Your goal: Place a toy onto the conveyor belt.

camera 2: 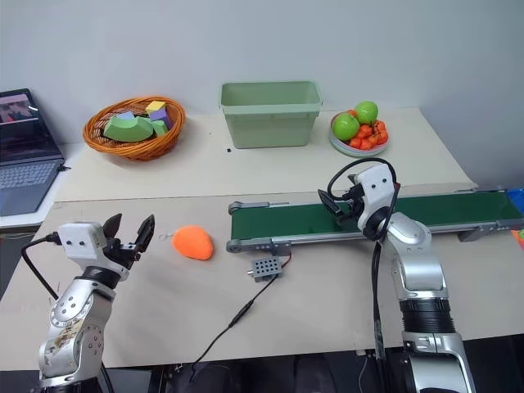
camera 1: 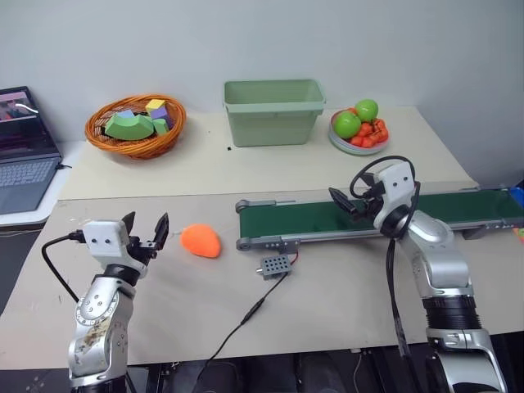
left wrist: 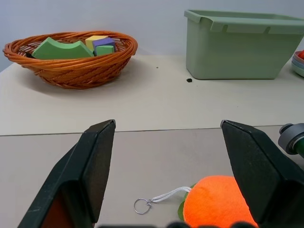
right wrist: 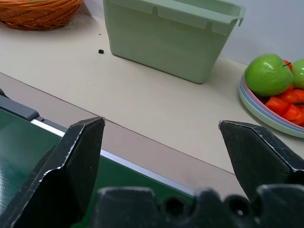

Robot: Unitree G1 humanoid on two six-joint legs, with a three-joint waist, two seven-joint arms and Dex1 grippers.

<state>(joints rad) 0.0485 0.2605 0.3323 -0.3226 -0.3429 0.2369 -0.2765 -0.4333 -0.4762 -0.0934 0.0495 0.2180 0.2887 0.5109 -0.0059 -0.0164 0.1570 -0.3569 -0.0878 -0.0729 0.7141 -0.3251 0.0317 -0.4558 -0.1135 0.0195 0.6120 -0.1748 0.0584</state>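
Toy: the orange plush toy lies on the tan table, just off the near-left end of the conveyor belt, not on it. A white cord with a small metal ring trails from its green end.
Left gripper: the left gripper sits low over the table just left of the toy, fingers part open and empty; in the left wrist view the toy lies close ahead, nearer one finger.
Right gripper: the right gripper hangs over the middle of the belt, fingers wide apart, holding nothing.
Belt: dark green, in a grey frame, bare; a small grey control box with a black cable lies by its left end.
Back of table: wicker basket of foam blocks, light green bin, plate of fruit.
Far left: an open laptop.
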